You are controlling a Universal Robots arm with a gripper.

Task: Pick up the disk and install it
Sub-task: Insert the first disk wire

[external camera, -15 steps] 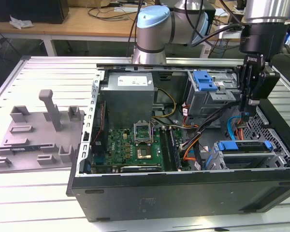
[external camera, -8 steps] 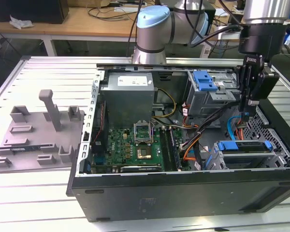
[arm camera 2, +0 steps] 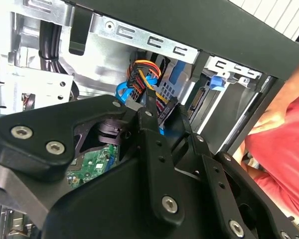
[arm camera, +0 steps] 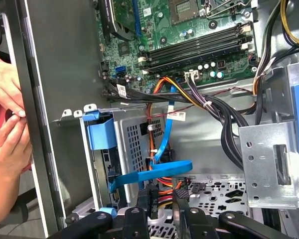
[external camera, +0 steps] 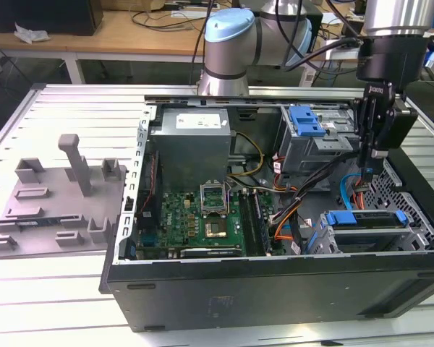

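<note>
One gripper (external camera: 367,173) is hanging inside the open computer case (external camera: 275,293), toward the exterior view's right, above the perforated floor panel (external camera: 394,189). It is carrying no disk. It is partly open. A bundle of coloured wires (arm camera: 162,201) is showing right at its tip in the first wrist view.

The disk (external camera: 365,220) is sitting in the drive bay at the case's near corner, on the exterior view's right, with its blue frame uppermost. Its long axis is running across that view from left to right, parallel to the case's near wall. The disk is lying below the gripper and on the camera's side of it, near but apart, and nothing of the gripper is touching it. A flat blue cable (arm camera: 154,174) is crossing the gap between the gripper's tip and the bay.

Judgement: the disk is looking seated in its bay, so the work is standing at or close to its end. The grey fixture plate (external camera: 50,206) is lying well apart, outside the case on the exterior view's left.

Hazard noted: a person's hands are held together beyond the case wall, clear of it.
</note>
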